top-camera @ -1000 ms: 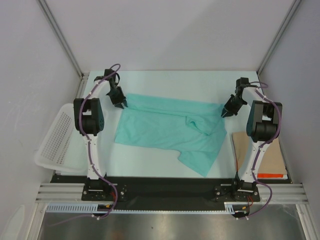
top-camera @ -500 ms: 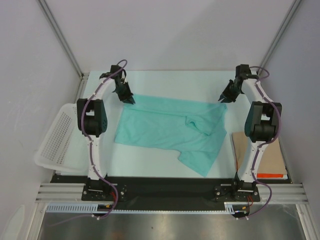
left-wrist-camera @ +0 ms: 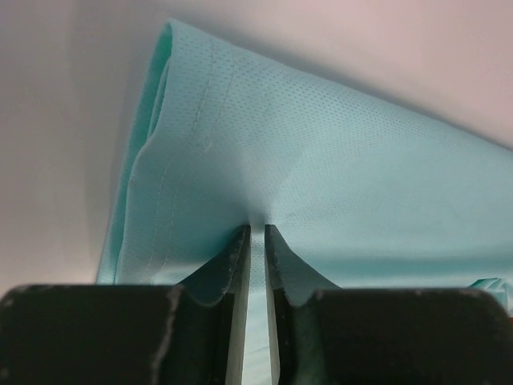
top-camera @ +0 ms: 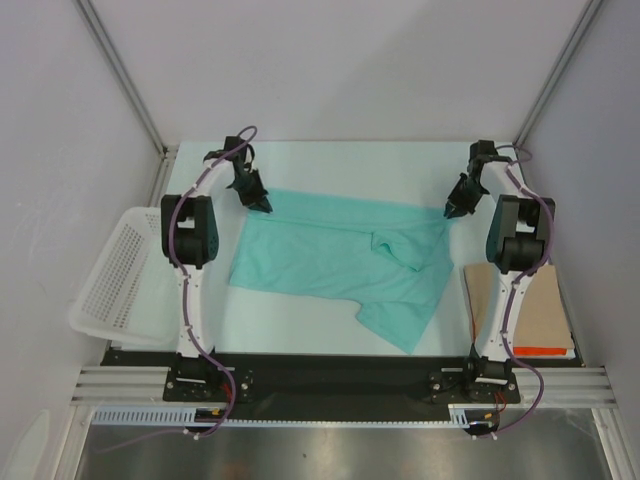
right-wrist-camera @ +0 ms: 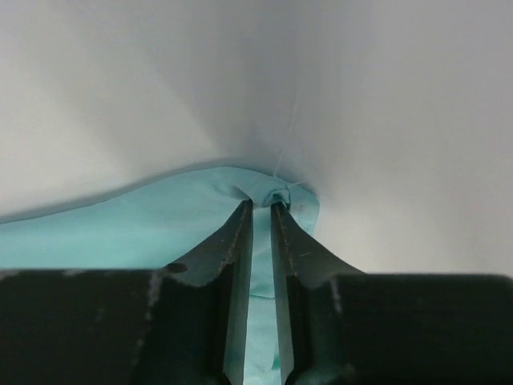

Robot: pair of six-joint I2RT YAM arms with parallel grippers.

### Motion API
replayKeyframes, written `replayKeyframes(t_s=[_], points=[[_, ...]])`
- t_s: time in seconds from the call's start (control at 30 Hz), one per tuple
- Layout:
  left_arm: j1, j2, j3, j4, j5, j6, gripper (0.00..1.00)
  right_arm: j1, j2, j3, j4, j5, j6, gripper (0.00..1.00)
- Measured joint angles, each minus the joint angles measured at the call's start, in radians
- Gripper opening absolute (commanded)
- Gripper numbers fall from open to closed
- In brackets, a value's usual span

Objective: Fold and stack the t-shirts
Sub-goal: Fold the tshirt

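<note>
One teal t-shirt (top-camera: 335, 257) lies spread across the middle of the white table, with a sleeve folded over at its right and a flap hanging toward the near edge. My left gripper (top-camera: 262, 205) is at the shirt's far left corner, shut on a pinch of the teal cloth (left-wrist-camera: 337, 168); the fabric puckers at the fingertips (left-wrist-camera: 237, 241). My right gripper (top-camera: 449, 210) is at the far right corner, slightly open at the hem of the t-shirt (right-wrist-camera: 160, 233), which bunches between its tips.
A white mesh basket (top-camera: 110, 275) sits off the table's left side. A brown cardboard sheet (top-camera: 545, 315) with an orange item (top-camera: 540, 351) lies at the right. Grey walls and metal posts close in the back.
Both grippers shifted a little at the shirt's far corners, and the left one now pinches the cloth. The shirt itself has hardly moved.
</note>
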Motion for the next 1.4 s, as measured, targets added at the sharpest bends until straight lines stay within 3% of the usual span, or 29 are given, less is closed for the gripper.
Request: replayKeyframes(t_s=[0.17, 0.33, 0.43, 0.47, 0.57, 0.73, 1.0, 1.4], points=[[-0.007, -0.021, -0.013, -0.003, -0.016, 0.008, 0.26, 0.020, 0.014, 0.143, -0.090, 0.077, -0.050, 0.37], [-0.022, -0.133, -0.099, -0.019, -0.041, 0.025, 0.27, 0.108, -0.075, 0.124, -0.108, 0.089, -0.086, 0.40], [-0.038, -0.219, -0.156, -0.012, -0.033, 0.025, 0.27, 0.171, -0.220, -0.102, -0.031, -0.072, -0.063, 0.28], [-0.043, -0.238, -0.167, -0.010, -0.028, 0.025, 0.27, 0.184, -0.263, -0.187, 0.018, -0.150, -0.037, 0.18], [-0.061, -0.276, -0.182, -0.002, -0.001, 0.023, 0.27, 0.177, -0.326, -0.419, 0.254, -0.398, 0.087, 0.01], [-0.075, -0.277, -0.193, 0.005, 0.033, 0.021, 0.27, 0.153, -0.230, -0.589, 0.594, -0.646, 0.298, 0.00], [-0.075, -0.277, -0.208, 0.005, 0.040, 0.024, 0.28, 0.188, -0.135, -0.653, 0.858, -0.789, 0.428, 0.00], [-0.075, -0.277, -0.223, 0.004, 0.041, 0.029, 0.28, 0.197, -0.137, -0.771, 1.011, -0.826, 0.425, 0.00]])
